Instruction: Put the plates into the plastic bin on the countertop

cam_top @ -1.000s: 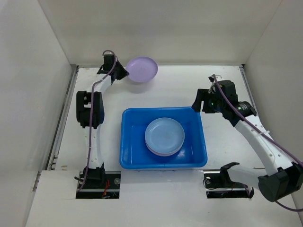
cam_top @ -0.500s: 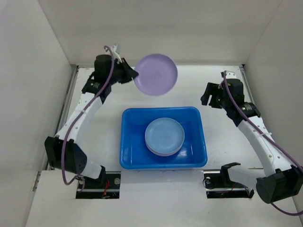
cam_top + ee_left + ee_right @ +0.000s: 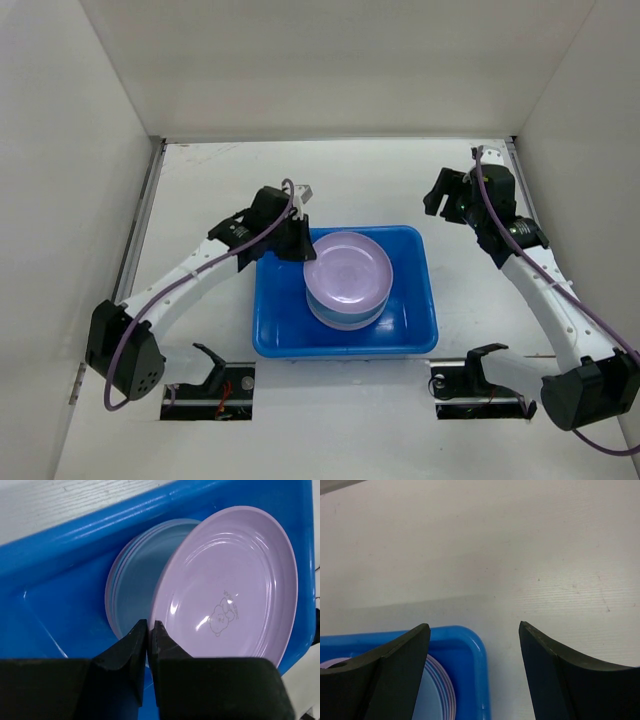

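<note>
The left end effector [image 3: 149, 625] is clenched on the left edge of a lilac plate [image 3: 235, 585], with the jaws pressed nearly together on the thin rim. The plate is held just inside the far wall of the bin [image 3: 270, 345], over the stack of plates [image 3: 137, 575] already lying in it. In the wrist view the held plate is seen tilted against that stack. Whether its lower edge touches the top plate cannot be told. From above, the lilac plate is seen almost centred on the stack, shifted slightly toward the far side.

The right end effector [image 3: 472, 626] is spread wide and nothing is held in it. It hangs over the bare surface [image 3: 360, 180] beyond the far right corner of the bin, well apart from the plate.

The placing step is judged to be nearly done, with only lowering and release left. Several faults could arise from here:

- If the plate is let go while tilted, it may slide off the stack and come to rest against a bin wall.
- Because only a narrow strip of rim is pinched, the plate could pivot or slip in the grip during lowering.
- If the end effector is lowered too far, the bin's left rim could be struck or the bin pushed along the surface.
- On release, the lower jaw may be caught between the held plate and the stack, so the plate could be dragged out of place as the jaw is drawn back.
</note>
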